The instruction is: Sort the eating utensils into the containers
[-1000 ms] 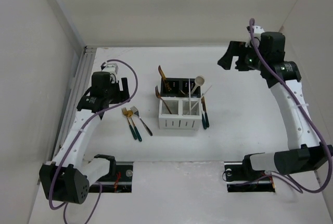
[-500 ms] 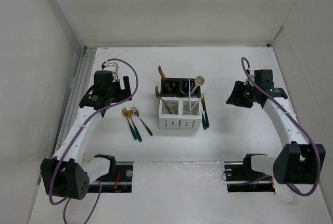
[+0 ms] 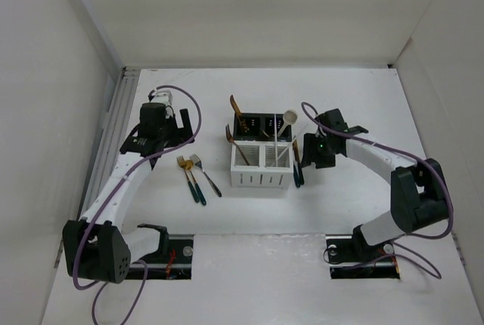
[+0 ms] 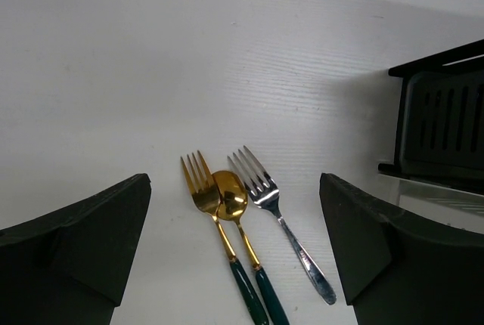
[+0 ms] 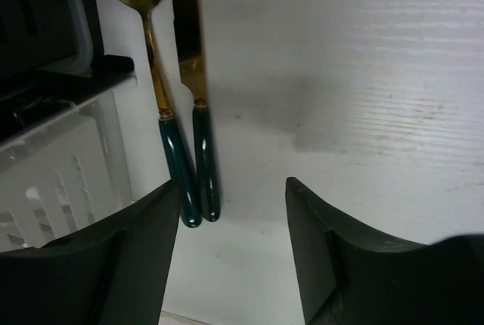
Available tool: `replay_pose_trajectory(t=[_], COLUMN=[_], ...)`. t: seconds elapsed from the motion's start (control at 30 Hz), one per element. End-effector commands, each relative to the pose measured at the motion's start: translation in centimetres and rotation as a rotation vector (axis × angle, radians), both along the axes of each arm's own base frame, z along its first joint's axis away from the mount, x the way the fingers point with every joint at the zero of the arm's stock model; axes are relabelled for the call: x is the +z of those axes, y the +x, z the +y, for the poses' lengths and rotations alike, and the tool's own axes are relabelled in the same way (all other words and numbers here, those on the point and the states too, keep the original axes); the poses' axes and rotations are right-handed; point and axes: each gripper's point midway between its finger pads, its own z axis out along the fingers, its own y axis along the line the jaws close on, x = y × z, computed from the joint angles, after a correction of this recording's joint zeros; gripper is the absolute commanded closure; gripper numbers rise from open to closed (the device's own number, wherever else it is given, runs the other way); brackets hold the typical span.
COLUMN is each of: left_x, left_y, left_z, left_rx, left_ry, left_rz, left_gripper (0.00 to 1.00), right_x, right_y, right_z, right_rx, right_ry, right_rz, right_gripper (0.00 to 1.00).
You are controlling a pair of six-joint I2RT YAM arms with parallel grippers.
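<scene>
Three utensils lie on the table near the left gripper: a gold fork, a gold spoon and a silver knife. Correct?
No: the third one is a silver fork, not a knife; the left wrist view shows its tines. The gold fork and gold spoon do lie beside it.

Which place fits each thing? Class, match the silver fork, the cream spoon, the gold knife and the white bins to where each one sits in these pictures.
Things:
1. silver fork
2. cream spoon
3. gold knife
4. white bins

Places:
a. directly in front of the black bins
b. flat on the table, left of the bins
c. leaning in a bin, bowl up
d. flat on the table, right of the bins

Pairs: 1-b, 2-c, 3-d, 4-a
</scene>
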Motion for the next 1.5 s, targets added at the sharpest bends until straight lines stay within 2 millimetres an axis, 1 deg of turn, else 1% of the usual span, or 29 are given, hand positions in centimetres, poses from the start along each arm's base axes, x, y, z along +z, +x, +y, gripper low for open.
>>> replay_pose_trajectory(t=[0.0, 0.03, 0.07, 0.13, 0.2, 0.23, 0.27, 0.3, 0.33, 0.37, 0.47, 0.5, 0.57, 0.6, 0.63, 0.67, 0.7, 0.73, 0.77, 0.87, 0.97, 1.0, 1.03, 1.07, 1.1, 1.27, 1.33, 1.43, 1.47], left_x=[1.2, 1.5, 1.5, 1.9, 2.2, 1.7, 2.0, 1.4, 1.4, 1.0, 1.0, 0.5, 0.6, 1.4, 1.4, 1.9, 1.9, 2.3, 2.7, 2.9, 2.5, 2.5, 2.5, 2.1, 2.1, 2.5, 2.6, 2.8, 2.4], left_y=[0.4, 0.3, 0.3, 0.3, 0.2, 0.0, 0.0, -0.3, -0.2, -0.4, -0.4, -0.6, -0.4, -0.1, -0.1, 0.2, 0.2, 0.3, 0.5, 0.4, 0.0, 0.0, 0.0, -0.1, -0.2, -0.4, -0.3, -0.4, -0.6], left_z=[-0.1, -0.1, -0.1, -0.1, -0.1, 0.0, 0.0, 0.0, 0.2, 0.2, 0.2, 0.2, 0.2, 0.1, 0.1, 0.2, 0.2, 0.2, 0.2, 0.2, 0.3, 0.3, 0.3, 0.3, 0.3, 0.3, 0.5, 0.5, 0.5], left_rx=[0.011, 0.011, 0.011, 0.011, 0.011, 0.011, 0.011, 0.011, 0.018, 0.018, 0.018, 0.018, 0.024, 0.024, 0.024, 0.031, 0.031, 0.031, 0.031, 0.026, 0.031, 0.031, 0.031, 0.031, 0.031, 0.031, 0.040, 0.046, 0.046], left_ry=[-0.015, -0.017, -0.017, -0.018, -0.020, -0.018, -0.020, -0.018, -0.012, -0.010, -0.010, -0.009, -0.016, -0.019, -0.019, -0.015, -0.014, -0.015, -0.017, -0.011, -0.016, -0.016, -0.016, -0.015, -0.015, -0.015, -0.008, -0.018, -0.017], left_rz=[-0.060, -0.071, -0.071, -0.081, -0.090, -0.080, -0.090, -0.077, -0.078, -0.067, -0.067, -0.057, -0.056, -0.074, -0.074, -0.087, -0.077, -0.086, -0.095, -0.104, -0.092, -0.092, -0.092, -0.083, -0.083, -0.084, -0.085, -0.093, -0.083], left_gripper=[0.07, 0.07, 0.07, 0.07, 0.07, 0.07, 0.06, 0.06, 0.06, 0.06, 0.06, 0.06, 0.06, 0.06, 0.06, 0.06, 0.06, 0.06, 0.06, 0.06, 0.06, 0.06, 0.06, 0.06, 0.06, 0.06, 0.06, 0.05, 0.05], right_x=[1.1, 1.0, 0.6, 0.6, 0.0, 0.1, 0.1, -0.2, -0.2, -0.1, -0.1, -0.1, -0.2, -0.2, -0.5, -0.7, -0.5, -0.5, -1.0, -0.9, -1.3, -1.6, -1.2, -1.4, -1.7, -2.8, -2.8, -3.3, -3.2], right_y=[3.4, 3.3, 3.3, 3.5, 3.1, 3.2, 3.2, 2.9, 2.7, 2.8, 2.4, 2.4, 1.8, 2.0, 1.8, 1.6, 1.6, 1.5, 1.4, 1.4, 1.2, 1.3, 1.7, 1.9, 1.8, 1.6, 1.5, 1.5, 1.5], right_z=[0.3, 0.5, 0.3, 0.1, 0.0, 0.5, 0.5, 1.3, 1.5, 1.9, 2.8, 2.8, 3.4, 3.3, 3.0, 2.8, 2.9, 2.3, 1.9, 1.8, 1.4, 1.5, 1.7, 1.7, 1.7, 1.2, 1.9, 2.3, 2.4], right_rx=[-0.095, -0.097, -0.103, -0.135, -0.145, -0.150, -0.164, -0.152, -0.142, -0.146, -0.142, -0.142, -0.140, -0.166, -0.183, -0.183, -0.194, -0.208, -0.231, -0.226, -0.221, -0.221, -0.222, -0.243, -0.243, -0.260, -0.267, -0.281, -0.288], right_ry=[-0.030, -0.037, -0.053, -0.058, -0.071, -0.067, -0.061, -0.059, -0.058, -0.049, -0.066, -0.066, -0.062, -0.063, -0.064, -0.069, -0.059, -0.069, -0.068, -0.048, -0.071, -0.072, -0.066, -0.078, -0.085, -0.120, -0.117, -0.131, -0.152], right_rz=[-0.094, -0.096, -0.089, -0.089, -0.084, -0.095, -0.092, -0.082, -0.082, -0.087, -0.098, -0.098, -0.083, -0.083, -0.073, -0.066, -0.071, -0.074, -0.066, -0.068, -0.056, -0.053, -0.064, -0.067, -0.056, -0.031, -0.029, -0.007, -0.003], right_gripper=[0.40, 0.40, 0.41, 0.42, 0.44, 0.45, 0.45, 0.45, 0.47, 0.47, 0.47, 0.47, 0.47, 0.47, 0.47, 0.47, 0.49, 0.51, 0.52, 0.53, 0.55, 0.55, 0.55, 0.57, 0.59, 0.59, 0.59, 0.57, 0.57])
